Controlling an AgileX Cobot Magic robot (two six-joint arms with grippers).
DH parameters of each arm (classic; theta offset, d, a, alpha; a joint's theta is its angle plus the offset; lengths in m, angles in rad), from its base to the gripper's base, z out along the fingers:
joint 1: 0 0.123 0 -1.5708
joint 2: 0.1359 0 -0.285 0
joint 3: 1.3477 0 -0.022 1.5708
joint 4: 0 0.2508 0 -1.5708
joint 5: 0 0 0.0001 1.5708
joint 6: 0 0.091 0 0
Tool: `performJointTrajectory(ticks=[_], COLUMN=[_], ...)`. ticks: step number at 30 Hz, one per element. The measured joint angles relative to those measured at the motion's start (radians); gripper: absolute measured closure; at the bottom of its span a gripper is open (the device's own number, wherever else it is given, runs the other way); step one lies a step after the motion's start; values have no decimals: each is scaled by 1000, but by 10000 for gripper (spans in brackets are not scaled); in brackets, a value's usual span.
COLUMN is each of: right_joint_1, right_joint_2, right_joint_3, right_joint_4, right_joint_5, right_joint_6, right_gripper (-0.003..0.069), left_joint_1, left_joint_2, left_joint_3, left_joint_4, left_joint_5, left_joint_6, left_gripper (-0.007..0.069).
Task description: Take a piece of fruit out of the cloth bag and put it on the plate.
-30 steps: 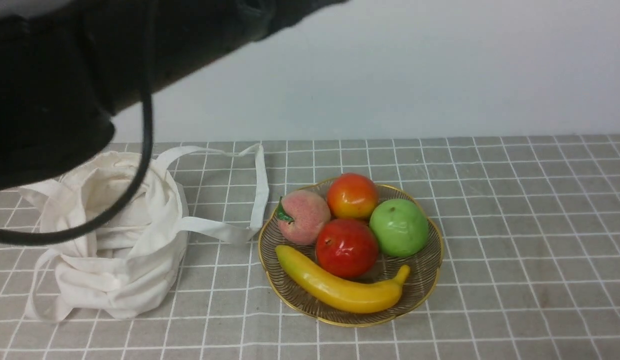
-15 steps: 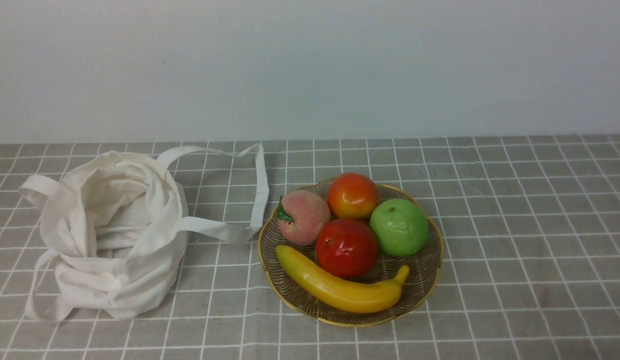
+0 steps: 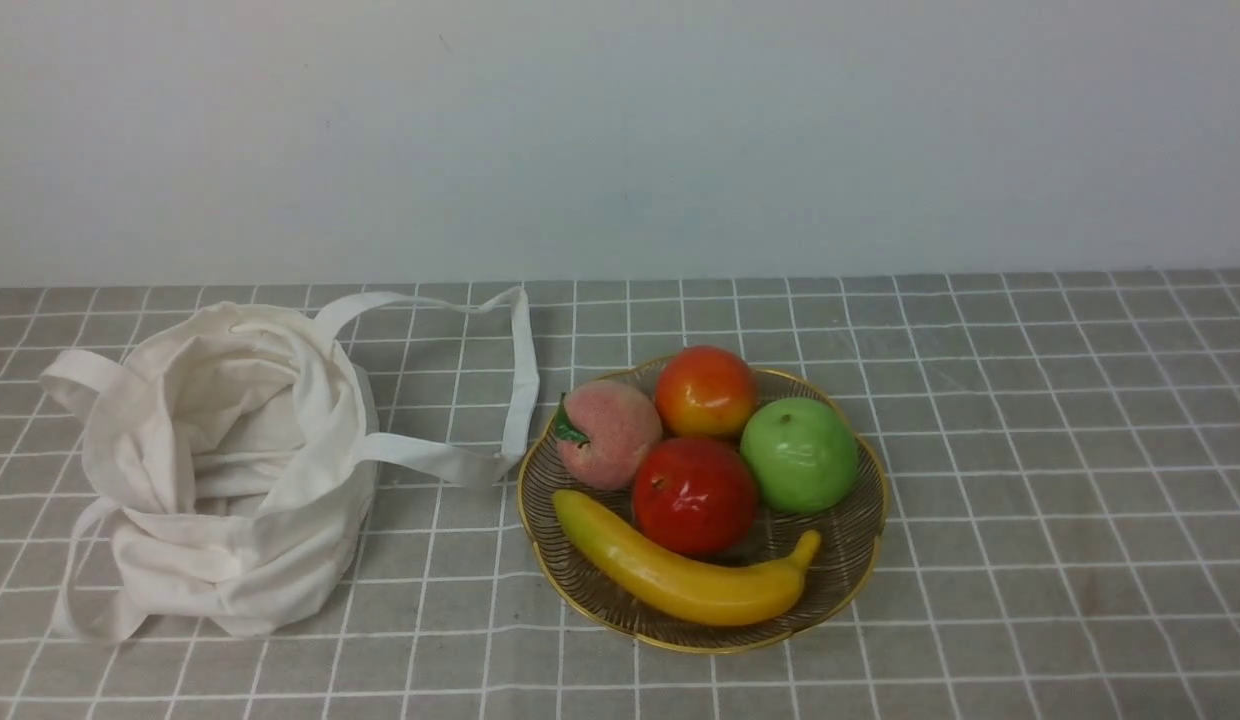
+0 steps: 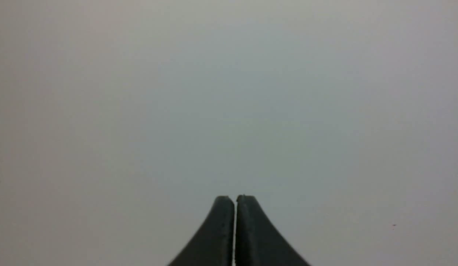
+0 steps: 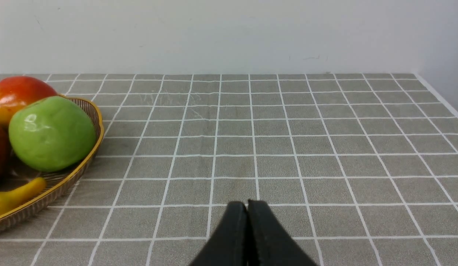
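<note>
Green apple [image 3: 799, 455] resting on the plate [image 3: 852, 545], right of the slumped cloth bag [image 3: 225, 470]. Left pincer [image 4: 235, 199] and right pincer [image 5: 247, 205]: both pressed together, holding nothing.

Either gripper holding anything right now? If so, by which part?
Nothing held. Left gripper and right gripper both have jaws shut on nothing. The green apple sits on the plate.

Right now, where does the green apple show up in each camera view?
Front view: green apple sits on the plate's right side, beside the red apple.
Left wrist view: not in it; only blank wall behind the shut tool.
Right wrist view: green apple at the picture's left edge.
Shared landmark: the plate's gold rim.
</note>
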Motion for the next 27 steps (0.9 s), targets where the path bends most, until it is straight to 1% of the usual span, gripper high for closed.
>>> performJointTrajectory(ticks=[3,5,7,8,9,10,11,12,14,15,17,19,20,21,22,23,25,27], right_joint_1=[0,0,0,0,0,0,0,0,0,0,0,0,0,0,0,0,0,0], right_joint_2=[0,0,0,0,0,0,0,0,0,0,0,0,0,0,0,0,0,0], right_joint_3=[0,0,0,0,0,0,0,0,0,0,0,0,0,0,0,0,0,0], right_joint_4=[0,0,0,0,0,0,0,0,0,0,0,0,0,0,0,0,0,0], right_joint_5=[0,0,0,0,0,0,0,0,0,0,0,0,0,0,0,0,0,0], right_joint_6=[0,0,0,0,0,0,0,0,0,0,0,0,0,0,0,0,0,0], right_gripper=[676,676,676,676,676,676,676,676,676,676,676,676,676,676,676,676,676,676], left_joint_1=[0,0,0,0,0,0,0,0,0,0,0,0,0,0,0,7,36,74], left_joint_2=[-48,-81,-102,-115,-115,-121,-124,-125,-125,-125,-125,-125,-125,-125,-125,-125,-126,-131], left_joint_3=[47,74,90,95,95,97,97,97,97,97,97,97,97,97,97,97,100,109], left_joint_4=[0,1,32,88,88,177,242,270,518,615,742,961,1050,1204,1289,1387,1558,1652], left_joint_5=[15,48,102,150,159,226,276,298,479,546,642,767,826,931,992,1085,1205,1272], left_joint_6=[-18,-73,-139,-210,-210,-304,-370,-397,-613,-692,-789,-933,-1010,-1115,-1160,-1256,-1425,-1540], left_gripper=[632,632,632,632,632,632,632,632,632,632,632,632,632,632,632,632,632,632])
